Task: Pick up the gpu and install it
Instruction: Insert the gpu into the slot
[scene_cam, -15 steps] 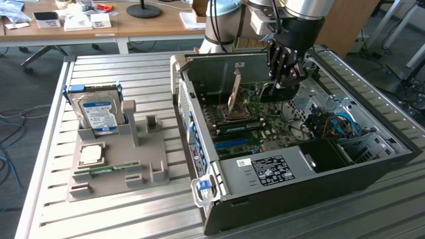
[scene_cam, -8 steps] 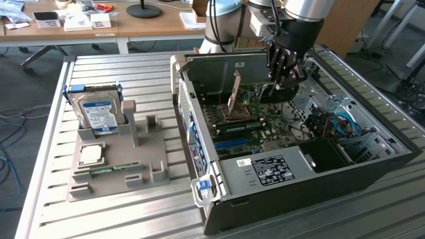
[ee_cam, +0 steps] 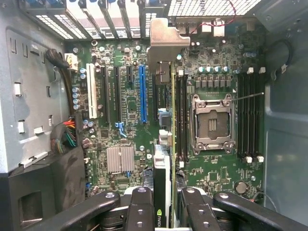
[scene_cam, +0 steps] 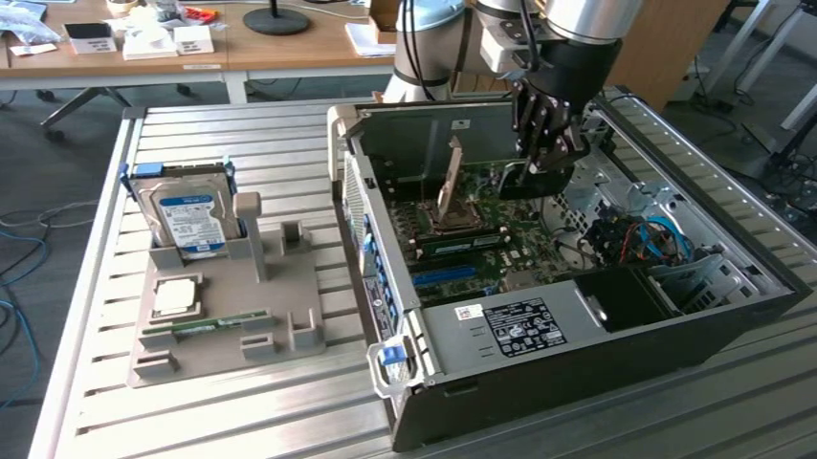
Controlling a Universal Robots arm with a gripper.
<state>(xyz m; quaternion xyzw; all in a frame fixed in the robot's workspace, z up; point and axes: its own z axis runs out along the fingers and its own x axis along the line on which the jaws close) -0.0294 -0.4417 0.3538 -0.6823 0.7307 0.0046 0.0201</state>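
The claw (ee_cam: pixel 164 196), partly closed on the logo-marked gpu (ee_cam: pixel 162 166), holds the card on edge above the motherboard (ee_cam: pixel 130 125) inside the open computer case (scene_cam: pixel 715 316), at two o'clock in the exterior view, while a blue-labelled hard drive (scene_cam: pixel 189 218) stands at nine o'clock on the worktop (scene_cam: pixel 90 382).

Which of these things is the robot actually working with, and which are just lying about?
In the job: gpu, gripped in the hand; motherboard; open computer case.
Lying about: hard drive, processor chip and memory stick on the grey holder.
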